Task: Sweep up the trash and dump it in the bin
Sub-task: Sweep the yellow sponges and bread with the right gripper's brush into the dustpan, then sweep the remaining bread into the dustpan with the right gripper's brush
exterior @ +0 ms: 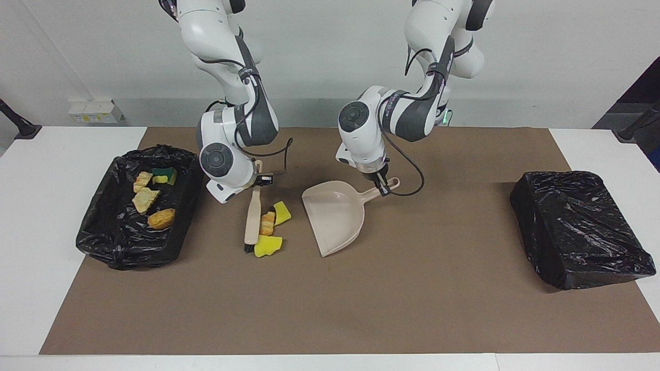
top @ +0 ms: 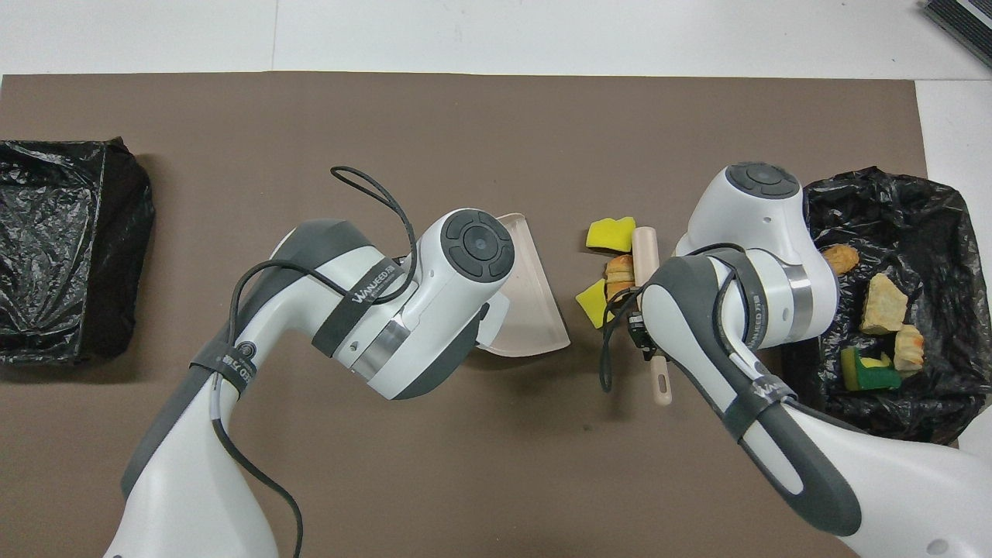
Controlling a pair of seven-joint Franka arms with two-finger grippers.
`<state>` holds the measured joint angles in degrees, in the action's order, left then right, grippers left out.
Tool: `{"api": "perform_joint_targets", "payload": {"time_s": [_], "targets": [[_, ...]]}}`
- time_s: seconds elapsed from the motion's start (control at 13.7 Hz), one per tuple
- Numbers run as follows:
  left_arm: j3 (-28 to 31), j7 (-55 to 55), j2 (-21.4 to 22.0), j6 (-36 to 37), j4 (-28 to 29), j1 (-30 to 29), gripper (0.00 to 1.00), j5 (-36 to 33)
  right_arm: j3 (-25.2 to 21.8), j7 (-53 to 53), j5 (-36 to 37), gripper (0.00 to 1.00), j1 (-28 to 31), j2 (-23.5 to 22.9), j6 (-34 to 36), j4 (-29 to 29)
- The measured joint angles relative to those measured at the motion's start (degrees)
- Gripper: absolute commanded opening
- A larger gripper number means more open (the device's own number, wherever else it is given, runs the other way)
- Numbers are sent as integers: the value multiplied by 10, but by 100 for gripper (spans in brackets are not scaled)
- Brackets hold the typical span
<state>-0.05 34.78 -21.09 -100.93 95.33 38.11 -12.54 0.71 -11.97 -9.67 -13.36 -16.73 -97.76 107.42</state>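
About half of the job looks done. Four scraps, crusty golden pastry pieces [exterior: 161, 218] and a green-and-yellow scrub sponge [exterior: 164, 175], lie in the crinkly black-lined bin [exterior: 103, 247]. Three are left on the surface: two porous yellow foam chunks [exterior: 268, 246] and a ridged pastry roll [exterior: 267, 222]. In the facing view they touch the brush [exterior: 252, 216] at its three o'clock. The smooth beige dustpan [exterior: 335, 216] lies further toward three o'clock.

The right gripper's [exterior: 260, 179] jaws are clamped on the brush handle, and the left gripper's [exterior: 382, 188] jaws on the dustpan handle.
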Motion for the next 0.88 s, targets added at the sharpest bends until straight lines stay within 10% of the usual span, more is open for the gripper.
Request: {"api": "perform_joint_targets", "payload": {"time_s": [0.88], "targets": [[5,13,-2,-52,32,3,0,-2,5,-46,-110,0,-89,-3,-34,6]]}}
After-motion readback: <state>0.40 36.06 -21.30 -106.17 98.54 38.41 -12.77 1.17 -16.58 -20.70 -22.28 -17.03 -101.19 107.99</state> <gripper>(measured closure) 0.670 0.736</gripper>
